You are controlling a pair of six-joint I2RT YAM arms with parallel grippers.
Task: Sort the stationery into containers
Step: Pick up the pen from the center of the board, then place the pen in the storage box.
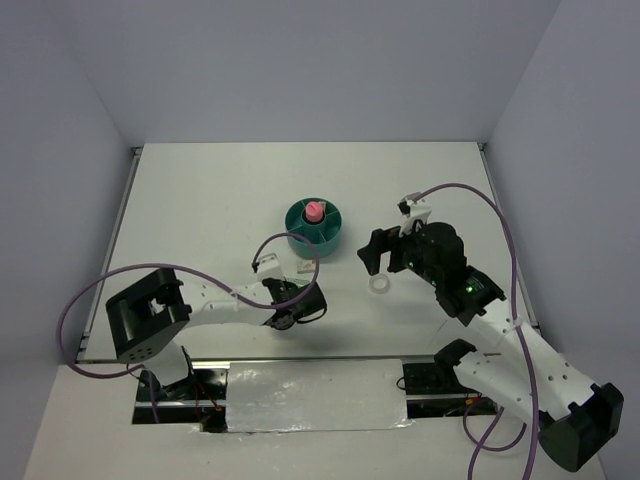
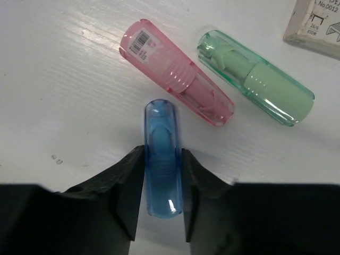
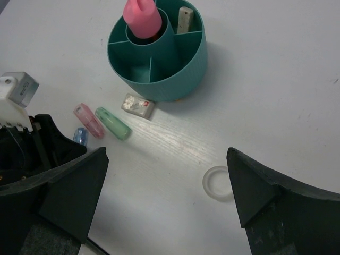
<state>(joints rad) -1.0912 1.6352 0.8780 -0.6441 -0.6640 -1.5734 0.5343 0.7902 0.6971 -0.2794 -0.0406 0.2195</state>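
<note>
Pinching blue translucent plastic capsule (image 2: pixel 162 133), lower centre, w/ our left gripper (image 2: pixel 161 159); right gripper (image 3: pixel 167 159) gapes, empty. Next we'd lift it to round teal plastic organiser (image 3: pixel 186 58).

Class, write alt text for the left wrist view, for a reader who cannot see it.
The left gripper clamps a translucent blue capsule-shaped piece lying on the white table. Just beyond lie a translucent pink capsule-shaped piece with a barcode label and a translucent green capsule-shaped piece; the corner of a beige box shows top right.
</note>
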